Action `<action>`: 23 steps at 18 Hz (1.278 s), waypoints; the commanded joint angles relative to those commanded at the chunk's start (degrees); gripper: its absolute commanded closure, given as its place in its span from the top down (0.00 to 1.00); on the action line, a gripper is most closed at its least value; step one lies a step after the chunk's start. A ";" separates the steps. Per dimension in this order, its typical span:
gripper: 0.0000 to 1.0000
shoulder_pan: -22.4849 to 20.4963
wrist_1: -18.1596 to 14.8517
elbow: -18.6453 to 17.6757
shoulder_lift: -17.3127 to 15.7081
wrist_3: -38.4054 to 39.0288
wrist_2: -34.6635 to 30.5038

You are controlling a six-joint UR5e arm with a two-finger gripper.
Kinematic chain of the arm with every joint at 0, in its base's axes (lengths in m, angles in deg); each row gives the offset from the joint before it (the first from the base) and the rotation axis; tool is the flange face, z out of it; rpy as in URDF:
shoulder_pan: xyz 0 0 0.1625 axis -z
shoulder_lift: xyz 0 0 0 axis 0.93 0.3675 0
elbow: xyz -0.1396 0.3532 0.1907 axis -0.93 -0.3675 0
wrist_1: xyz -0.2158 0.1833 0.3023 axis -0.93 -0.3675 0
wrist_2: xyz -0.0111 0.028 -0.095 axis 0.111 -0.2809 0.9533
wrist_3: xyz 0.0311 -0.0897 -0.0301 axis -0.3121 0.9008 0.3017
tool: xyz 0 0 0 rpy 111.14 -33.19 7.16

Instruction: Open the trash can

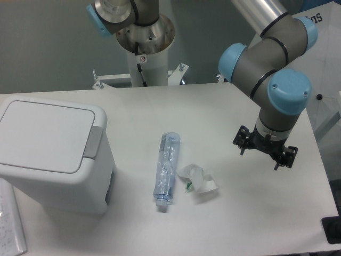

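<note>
Sitting: large white boxy plastic trash can [53,154] is resting, lid closed, at table's left.
Handling: likely stiff, light; grey push tab [94,142] is offering the contact point.
Claw: black two-finger gripper [265,153] is hovering wide, empty, well apart.

A crushed clear plastic bottle [166,169] lies on the white table [213,106], just beside a crumpled wrapper [198,182].
</note>
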 joint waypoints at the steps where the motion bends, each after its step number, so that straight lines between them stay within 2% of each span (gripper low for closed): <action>1: 1.00 0.00 0.00 0.00 0.00 0.00 0.00; 9: 1.00 -0.26 -0.35 0.61 -0.35 0.09 3.69; 12: 1.00 -0.35 -3.24 0.88 -2.02 1.49 5.35; 14: 1.00 -0.18 -3.87 0.70 -2.98 3.16 8.07; 16: 1.00 0.35 -3.69 0.53 -3.43 7.18 10.88; 19: 1.00 0.70 -2.21 0.97 -4.74 19.73 15.54; 21: 1.00 2.54 -0.01 0.88 -5.71 26.69 17.13; 23: 1.00 5.17 0.44 0.61 -5.89 29.17 17.31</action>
